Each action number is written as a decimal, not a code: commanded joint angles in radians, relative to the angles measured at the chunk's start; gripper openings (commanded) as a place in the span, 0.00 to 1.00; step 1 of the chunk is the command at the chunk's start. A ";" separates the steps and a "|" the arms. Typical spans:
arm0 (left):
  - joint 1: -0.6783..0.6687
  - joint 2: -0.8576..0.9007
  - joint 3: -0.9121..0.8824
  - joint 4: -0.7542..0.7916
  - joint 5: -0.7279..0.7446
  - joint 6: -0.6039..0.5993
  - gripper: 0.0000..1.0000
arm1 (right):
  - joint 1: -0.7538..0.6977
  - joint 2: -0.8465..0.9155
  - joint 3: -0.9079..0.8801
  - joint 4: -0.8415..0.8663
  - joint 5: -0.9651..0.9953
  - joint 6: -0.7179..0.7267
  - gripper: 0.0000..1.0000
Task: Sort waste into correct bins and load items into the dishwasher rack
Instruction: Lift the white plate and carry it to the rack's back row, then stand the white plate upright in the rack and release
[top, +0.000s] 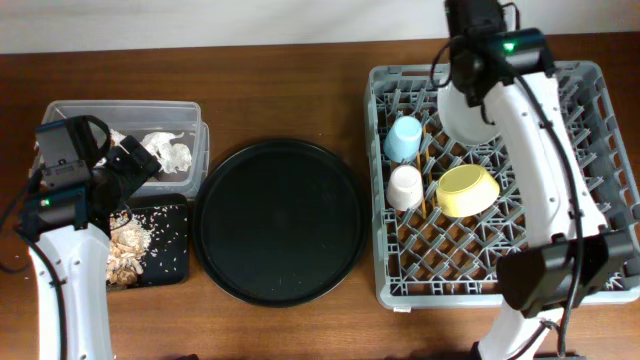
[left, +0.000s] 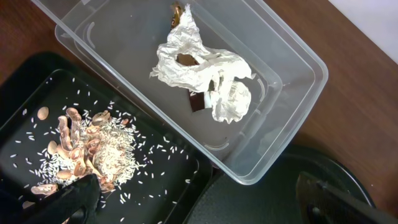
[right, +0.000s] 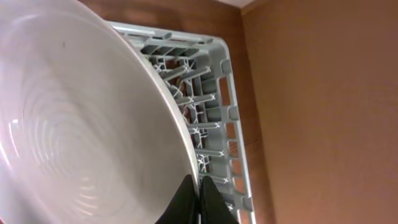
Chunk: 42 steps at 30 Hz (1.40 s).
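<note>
My right gripper (right: 198, 199) is shut on the rim of the pale grey-green plate (right: 81, 124), which it holds on edge over the back of the grey dishwasher rack (top: 600, 120); the plate also shows in the overhead view (top: 465, 122). In the rack lie the light-blue cup (top: 403, 138), the white cup (top: 405, 187), the yellow bowl (top: 468, 190) and thin wooden chopsticks (top: 427, 175). My left gripper (left: 199, 205) is open and empty above the bins. White napkins (left: 199, 68) lie in the clear tub (left: 292, 50). Food scraps (left: 87, 149) lie in the flat black tray (left: 161, 180).
A large round black tray (top: 280, 220) sits between the bins and the rack. Its edge shows under my left gripper in the left wrist view (left: 261, 199). Brown tabletop runs along the back and front edges.
</note>
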 joint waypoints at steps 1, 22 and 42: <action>0.003 -0.011 0.009 0.002 0.004 0.006 0.99 | -0.023 0.005 -0.048 0.017 -0.039 0.051 0.04; 0.003 -0.011 0.009 0.002 0.005 0.006 0.99 | 0.025 0.070 -0.084 0.074 -0.089 0.027 0.62; 0.003 -0.011 0.009 0.002 0.005 0.006 0.99 | 0.025 -0.067 0.100 0.012 -1.105 0.026 0.98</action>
